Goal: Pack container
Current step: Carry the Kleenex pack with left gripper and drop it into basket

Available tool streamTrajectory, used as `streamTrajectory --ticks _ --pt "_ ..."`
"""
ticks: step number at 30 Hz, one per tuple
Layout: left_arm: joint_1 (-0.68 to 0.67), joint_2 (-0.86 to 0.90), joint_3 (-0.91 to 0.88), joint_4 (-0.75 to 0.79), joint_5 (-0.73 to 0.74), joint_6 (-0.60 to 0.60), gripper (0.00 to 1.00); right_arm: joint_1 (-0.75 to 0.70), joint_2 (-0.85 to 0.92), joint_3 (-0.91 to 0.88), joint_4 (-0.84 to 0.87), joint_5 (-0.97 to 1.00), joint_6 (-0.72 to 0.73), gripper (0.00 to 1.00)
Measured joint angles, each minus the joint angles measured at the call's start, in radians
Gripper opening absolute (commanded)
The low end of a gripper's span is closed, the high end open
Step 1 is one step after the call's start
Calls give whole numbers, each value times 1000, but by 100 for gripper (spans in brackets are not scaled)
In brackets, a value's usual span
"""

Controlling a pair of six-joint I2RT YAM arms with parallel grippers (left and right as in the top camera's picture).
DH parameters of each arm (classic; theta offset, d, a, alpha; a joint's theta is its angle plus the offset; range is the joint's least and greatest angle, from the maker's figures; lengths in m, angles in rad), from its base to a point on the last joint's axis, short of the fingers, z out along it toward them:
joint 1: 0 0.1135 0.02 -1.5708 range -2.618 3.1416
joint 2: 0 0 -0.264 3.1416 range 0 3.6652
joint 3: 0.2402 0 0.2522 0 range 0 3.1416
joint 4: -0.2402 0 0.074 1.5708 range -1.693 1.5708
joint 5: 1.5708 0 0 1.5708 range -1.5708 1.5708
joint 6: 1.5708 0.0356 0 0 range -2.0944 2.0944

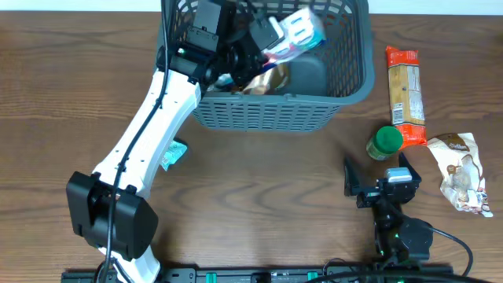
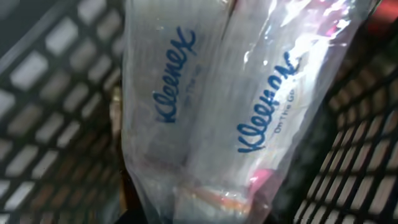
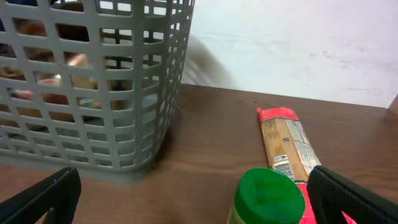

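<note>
The left arm [image 1: 149, 134] has a white shell, black joints and a black cable along it — the right arm [image 1: 401, 232] and right gripper [image 3: 193, 180] are black.

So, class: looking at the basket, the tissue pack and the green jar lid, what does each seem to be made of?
The basket: moulded plastic, matt blue-grey; one-piece lattice walls. The tissue pack: thin clear plastic film, glossy; glare and creases, contents showing through. The green jar lid: probably plastic, smooth, slight sheen; too blurred to be sure.
</note>
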Motion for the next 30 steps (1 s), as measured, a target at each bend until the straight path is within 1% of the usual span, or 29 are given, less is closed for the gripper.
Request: streamTrajectory --ticks 4,8,9,10,11,12,20,24,27,30 --pt "0 0 0 -47 -47 32 6 0 0 0 0 0 0 99" --pt "0 0 0 -55 -55 45 5 0 0 0 0 0 0 99" --pt "0 0 0 -55 -56 48 11 0 0 0 0 0 0 99" --pt "0 0 0 -55 -56 48 31 0 0 0 0 0 0 99" --pt "0 0 0 -55 -56 49 72 0 0 0 0 0 0 99" --pt "0 0 0 -56 -58 53 99 0 0 0 0 0 0 99" --pt "6 1 0 -52 -78 43 98 0 0 0 0 0 0 99" --pt "5 -3 0 -5 -82 36 98 0 0 0 0 0 0 99" --pt "5 -25 8 21 -123 0 98 0 0 0 0 0 0 99" --pt "5 -56 65 18 -195 -45 98 0 0 0 0 0 0 99"
